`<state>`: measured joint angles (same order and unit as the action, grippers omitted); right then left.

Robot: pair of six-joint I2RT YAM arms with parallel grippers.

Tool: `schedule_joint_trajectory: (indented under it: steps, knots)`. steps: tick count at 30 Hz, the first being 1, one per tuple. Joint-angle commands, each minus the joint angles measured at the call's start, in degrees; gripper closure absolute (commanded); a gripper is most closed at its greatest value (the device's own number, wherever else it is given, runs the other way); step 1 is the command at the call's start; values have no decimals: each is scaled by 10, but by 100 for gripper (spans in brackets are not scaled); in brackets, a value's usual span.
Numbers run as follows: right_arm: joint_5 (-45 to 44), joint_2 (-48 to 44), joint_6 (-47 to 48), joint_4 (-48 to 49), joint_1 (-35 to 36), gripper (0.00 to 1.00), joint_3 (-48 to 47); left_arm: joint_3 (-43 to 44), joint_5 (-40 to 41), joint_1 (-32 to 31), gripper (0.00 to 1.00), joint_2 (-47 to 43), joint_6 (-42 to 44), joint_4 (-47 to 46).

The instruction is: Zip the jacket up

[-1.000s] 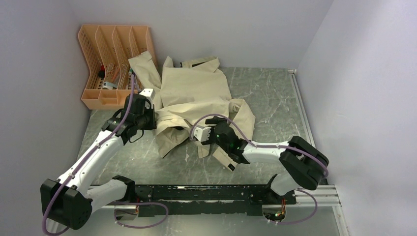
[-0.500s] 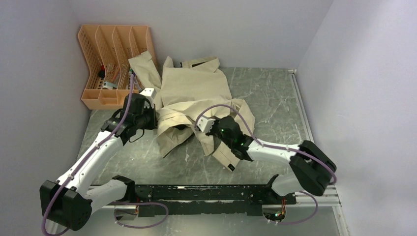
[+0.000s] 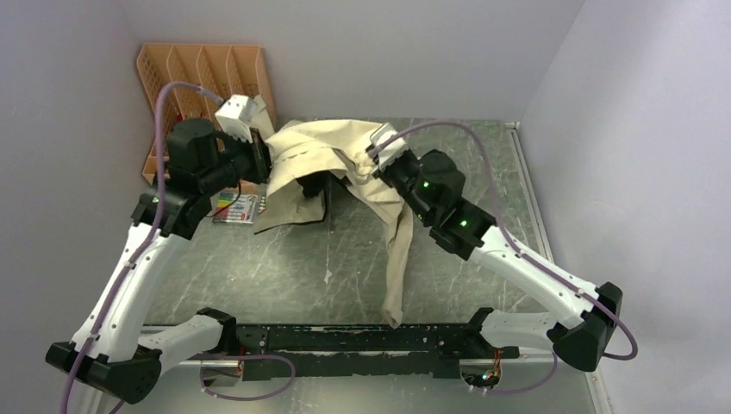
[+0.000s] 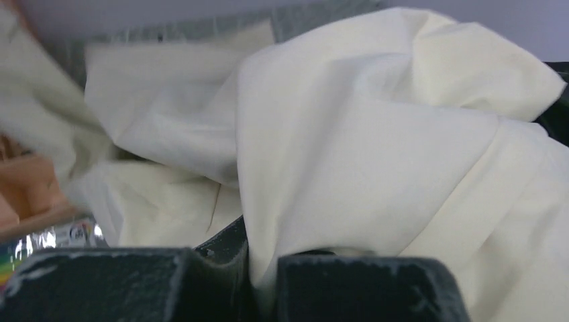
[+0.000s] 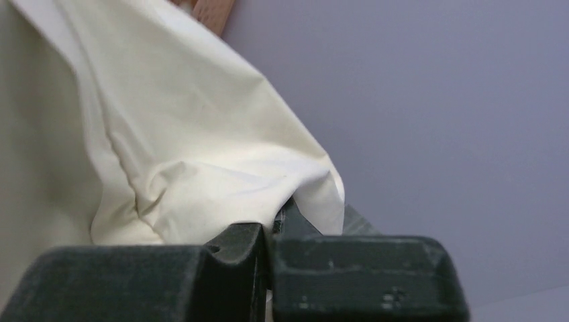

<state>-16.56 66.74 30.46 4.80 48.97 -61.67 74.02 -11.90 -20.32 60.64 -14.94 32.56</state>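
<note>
The beige jacket (image 3: pixel 315 151) hangs bunched in the air between my two grippers, above the back of the table. A long sleeve (image 3: pixel 396 259) dangles down toward the front rail. Dark lining (image 3: pixel 312 186) shows in the gap under the raised fabric. I cannot make out the zipper. My left gripper (image 3: pixel 265 161) is shut on a fold at the jacket's left side; in the left wrist view cream cloth (image 4: pixel 376 154) is pinched in that gripper (image 4: pixel 263 275). My right gripper (image 3: pixel 371 166) is shut on the right side, and the right wrist view has fabric (image 5: pixel 188 134) squeezed in it (image 5: pixel 268 248).
An orange slotted rack (image 3: pixel 203 69) stands at the back left, just behind my left wrist. A colourful packet (image 3: pixel 237 208) lies on the marbled table (image 3: pixel 483 164) below the left gripper. Grey walls close in on three sides. The black base rail (image 3: pixel 362 339) runs along the near edge.
The right gripper shut on the jacket. Both arms then lifted it off the table and toward the back, so it hangs with a sleeve dangling. The packet beneath is uncovered.
</note>
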Motion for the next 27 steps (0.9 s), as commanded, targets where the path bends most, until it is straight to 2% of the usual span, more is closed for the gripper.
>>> schedule_joint_trajectory:
  steps: [1, 7, 15, 23, 27]
  knots:
    - [-13, -6, -68, -61, 0, 100, -102, 103, -72, 4, 92, 9, 10, -8]
    - [-16, -4, -137, -104, 0, 100, -235, 260, -86, 4, 92, 42, 21, 25]
    - [5, 5, -170, -200, 0, 100, -415, 452, -100, 4, 92, 70, 19, 43]
    - [-6, 16, -189, -277, 0, 100, -566, 545, -162, 4, 92, 75, -11, -3]
    - [-63, -2, -189, -286, 0, 100, -563, 528, -146, 4, 92, 62, -42, -10]
